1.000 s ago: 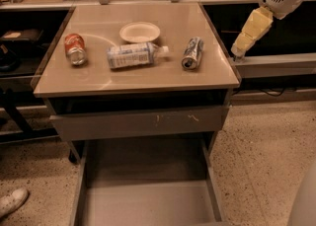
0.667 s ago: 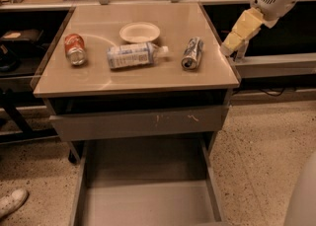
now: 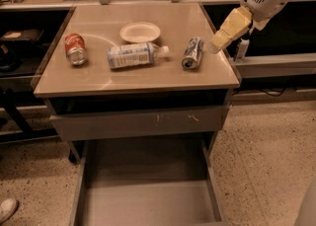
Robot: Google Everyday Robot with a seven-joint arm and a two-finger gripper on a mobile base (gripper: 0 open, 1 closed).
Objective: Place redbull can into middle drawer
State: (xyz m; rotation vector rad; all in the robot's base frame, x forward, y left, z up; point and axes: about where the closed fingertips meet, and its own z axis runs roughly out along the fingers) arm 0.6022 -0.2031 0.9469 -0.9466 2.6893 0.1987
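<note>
The redbull can (image 3: pixel 192 53) lies on its side on the tan cabinet top (image 3: pixel 138 77), right of centre, one silver end facing me. The middle drawer (image 3: pixel 148 195) is pulled open below, a long grey tray with low side walls and a plain floor, nothing in it. My gripper (image 3: pixel 217 45) hangs at the cabinet's right edge, just right of the can and slightly above the top, apart from the can, holding nothing.
An orange-red soda can (image 3: pixel 75 49) lies at the left. A white-labelled plastic bottle (image 3: pixel 134 55) lies in the middle, a white bowl (image 3: pixel 140 32) behind it. A drawer front with pale scratches (image 3: pixel 140 122) is shut above the open drawer. A counter (image 3: pixel 276 62) stands to the right.
My gripper has moved left from beyond the cabinet's right side to its right edge, closer to the redbull can. Nothing on the top has moved.
</note>
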